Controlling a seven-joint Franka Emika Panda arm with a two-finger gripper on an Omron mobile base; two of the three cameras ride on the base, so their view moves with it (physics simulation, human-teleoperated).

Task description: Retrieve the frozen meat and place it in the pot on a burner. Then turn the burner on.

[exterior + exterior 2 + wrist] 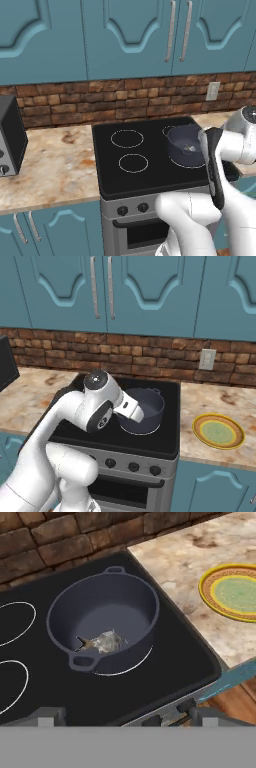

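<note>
The dark blue-grey pot (pixel 120 607) stands on the front right burner of the black stovetop (pixel 30 682). It is also seen as the pot (pixel 181 137) and the pot (pixel 151 402). A pale, frosty piece of frozen meat (pixel 104 643) lies on the pot's bottom, toward the near handle, and shows as the small pale meat (pixel 189 148). My gripper (pixel 125 716) hovers above the stove's front edge, looking down at the pot. It is open, its fingertips (pixel 50 714) far apart with nothing between them. The hand is visible in both base views.
Stove knobs (pixel 133 466) run along the front panel below the cooktop. A yellow and green plate (pixel 218 431) lies on the counter to the right. A dark microwave (pixel 10 135) stands on the left counter. A brick wall and blue cabinets close the back.
</note>
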